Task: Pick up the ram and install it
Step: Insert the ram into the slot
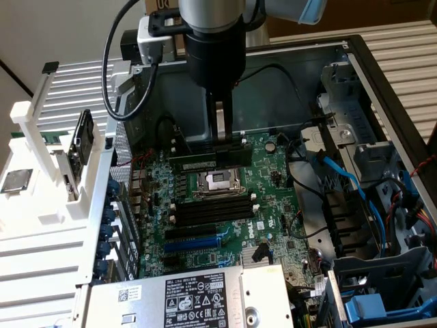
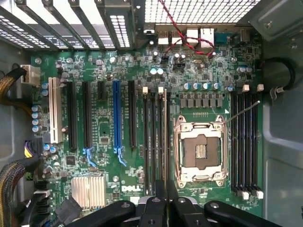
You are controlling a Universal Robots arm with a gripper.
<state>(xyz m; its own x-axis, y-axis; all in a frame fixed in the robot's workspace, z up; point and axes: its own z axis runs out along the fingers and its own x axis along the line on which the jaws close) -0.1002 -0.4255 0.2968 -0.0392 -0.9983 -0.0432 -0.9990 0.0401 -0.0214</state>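
My gripper (image 1: 220,145) hangs straight down inside the open computer case and is shut on the ram (image 1: 194,162), a long thin green stick held level just above the motherboard (image 1: 273,198). The stick sits on the near side of the empty CPU socket (image 1: 217,181), over the black memory slots there. In the wrist view the ram (image 2: 164,142) shows edge-on as a thin line running out from the gripper (image 2: 161,204), lined up along the black memory slots (image 2: 152,137) with white end clips, beside the CPU socket (image 2: 200,151).
More black memory slots (image 1: 208,212) lie on the far side of the CPU socket, and a blue expansion slot (image 1: 194,242) lies nearer the power supply box (image 1: 184,297). A drive cage with blue cables (image 1: 355,184) fills the exterior view's right. A white rack (image 1: 41,157) stands at the left, outside the case.
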